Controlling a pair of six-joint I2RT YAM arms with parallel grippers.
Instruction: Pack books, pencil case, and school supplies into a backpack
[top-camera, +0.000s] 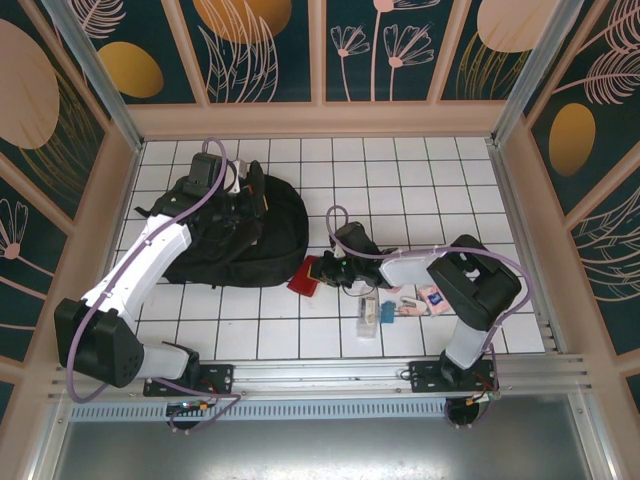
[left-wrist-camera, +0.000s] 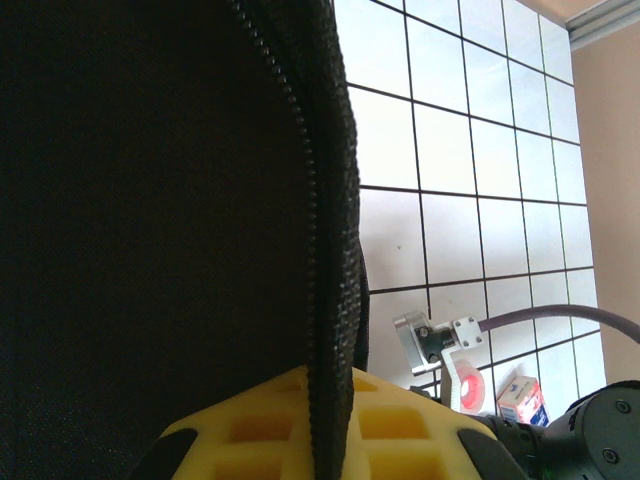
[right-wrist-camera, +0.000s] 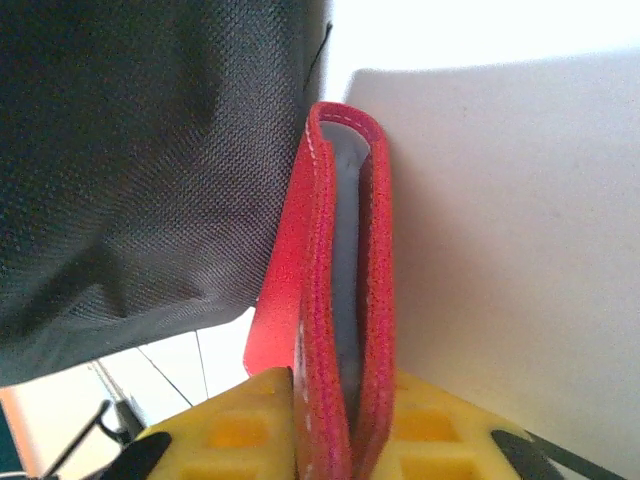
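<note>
The backpack (top-camera: 245, 240) lies on the far left of the white tiled tabletop (top-camera: 400, 190). The left gripper (left-wrist-camera: 328, 410) has its jaws pressed together on the bag's zip edge (left-wrist-camera: 325, 200). Just beside the bag's near right corner, the right gripper (top-camera: 325, 273) pinches a red stitched cover (top-camera: 304, 276) with a pale inside between its yellow pads (right-wrist-camera: 240, 430). No writing shows on the cover. Nearer and to the right lie a clear packet (top-camera: 366, 318), a pale pink piece (top-camera: 410, 305) and a blue-and-white card (top-camera: 432, 296), its print too small to read.

School supplies (top-camera: 405, 303) too small for detail
</note>
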